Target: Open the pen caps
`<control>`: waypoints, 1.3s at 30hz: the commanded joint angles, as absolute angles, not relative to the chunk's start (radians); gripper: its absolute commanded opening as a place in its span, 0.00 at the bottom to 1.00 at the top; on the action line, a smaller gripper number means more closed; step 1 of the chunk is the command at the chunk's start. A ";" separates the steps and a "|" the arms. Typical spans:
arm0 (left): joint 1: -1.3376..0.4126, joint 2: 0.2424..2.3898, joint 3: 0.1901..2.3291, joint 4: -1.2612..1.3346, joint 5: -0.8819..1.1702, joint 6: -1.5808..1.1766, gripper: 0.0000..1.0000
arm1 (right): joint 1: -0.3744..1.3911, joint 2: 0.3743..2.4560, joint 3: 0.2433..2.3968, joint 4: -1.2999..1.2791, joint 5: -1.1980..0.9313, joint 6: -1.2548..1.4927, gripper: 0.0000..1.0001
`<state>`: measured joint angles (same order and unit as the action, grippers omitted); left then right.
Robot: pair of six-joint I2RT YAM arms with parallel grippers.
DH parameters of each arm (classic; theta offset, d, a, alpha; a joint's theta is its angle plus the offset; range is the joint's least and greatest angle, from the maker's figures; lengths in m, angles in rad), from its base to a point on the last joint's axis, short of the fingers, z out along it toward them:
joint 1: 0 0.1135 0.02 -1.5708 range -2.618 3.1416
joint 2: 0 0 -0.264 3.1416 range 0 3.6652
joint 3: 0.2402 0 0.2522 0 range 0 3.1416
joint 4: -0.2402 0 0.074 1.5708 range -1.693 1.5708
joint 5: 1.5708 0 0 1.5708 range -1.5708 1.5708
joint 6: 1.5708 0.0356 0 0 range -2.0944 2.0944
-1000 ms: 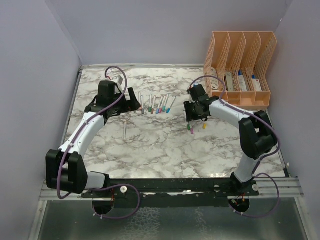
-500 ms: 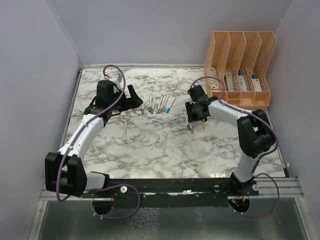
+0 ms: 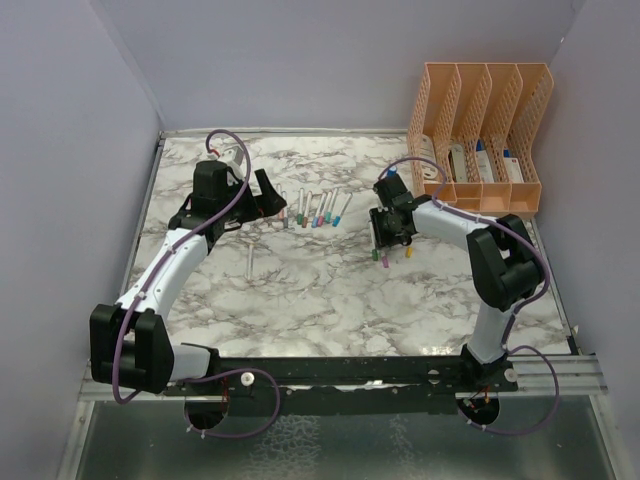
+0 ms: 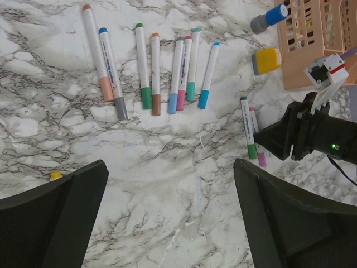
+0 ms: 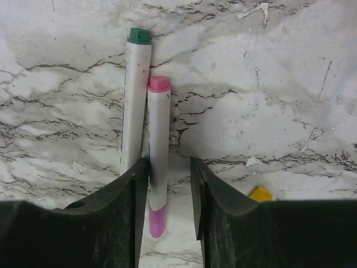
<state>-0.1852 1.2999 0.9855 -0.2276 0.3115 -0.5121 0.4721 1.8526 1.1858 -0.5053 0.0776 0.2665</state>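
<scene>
Pink pen cap [image 5: 157, 220] inside the half-open right pincer [image 5: 168, 167], not clamped; green pen [image 5: 135, 100] just beside.

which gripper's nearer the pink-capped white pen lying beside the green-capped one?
Right. The right gripper straddles the pink-capped white pen, one finger on each side. The left gripper hangs open well off to its left, past the row of capped pens.

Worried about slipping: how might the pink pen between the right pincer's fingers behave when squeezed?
The pink pen looks round and smooth, so it may roll or slip. It seems rigid. The green pen lies against it and may get nudged.
</scene>
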 commanded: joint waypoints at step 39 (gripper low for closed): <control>-0.556 1.611 0.984 0.267 0.292 -0.890 0.94 | 0.528 1.553 1.078 -0.231 -0.224 0.150 0.01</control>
